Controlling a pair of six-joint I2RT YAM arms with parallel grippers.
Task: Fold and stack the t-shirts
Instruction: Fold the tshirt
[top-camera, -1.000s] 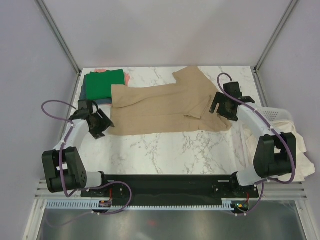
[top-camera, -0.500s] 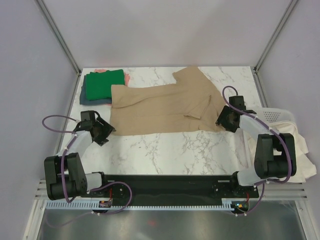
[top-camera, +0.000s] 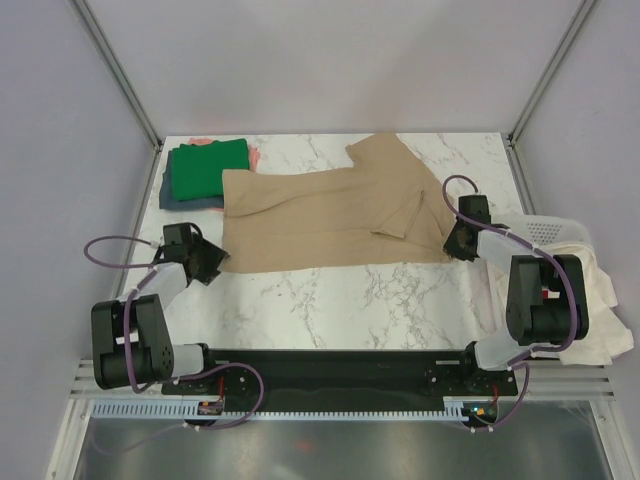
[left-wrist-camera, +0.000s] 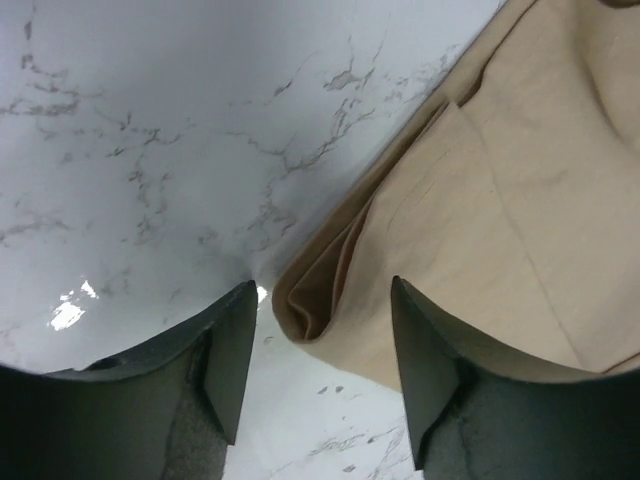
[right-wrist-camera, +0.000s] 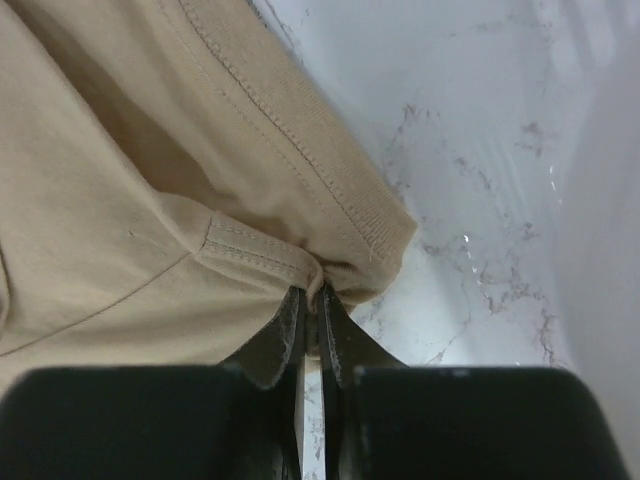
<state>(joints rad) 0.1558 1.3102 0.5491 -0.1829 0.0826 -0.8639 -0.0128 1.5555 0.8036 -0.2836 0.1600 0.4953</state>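
A large tan t-shirt (top-camera: 330, 215) lies spread across the middle of the marble table. My right gripper (right-wrist-camera: 312, 305) is shut on the hem of the tan t-shirt (right-wrist-camera: 150, 200) at its near right corner (top-camera: 452, 248). My left gripper (left-wrist-camera: 322, 310) is open, low at the near left corner (top-camera: 215, 262), with the folded corner of the tan t-shirt (left-wrist-camera: 330, 290) between its fingers, untouched. A folded green t-shirt (top-camera: 205, 168) lies on a dark blue-grey one (top-camera: 170, 198) at the back left, with a salmon-pink edge (top-camera: 256, 156) beside them.
A white mesh basket (top-camera: 560, 235) with cream cloth (top-camera: 600, 320) spilling over it hangs off the table's right edge. Grey walls close in the table at the back and on both sides. Bare marble (top-camera: 350, 300) lies in front of the tan shirt.
Both arms have come down to the tan shirt's near corners. The right gripper has closed on the hem. The left gripper has narrowed around the left corner.
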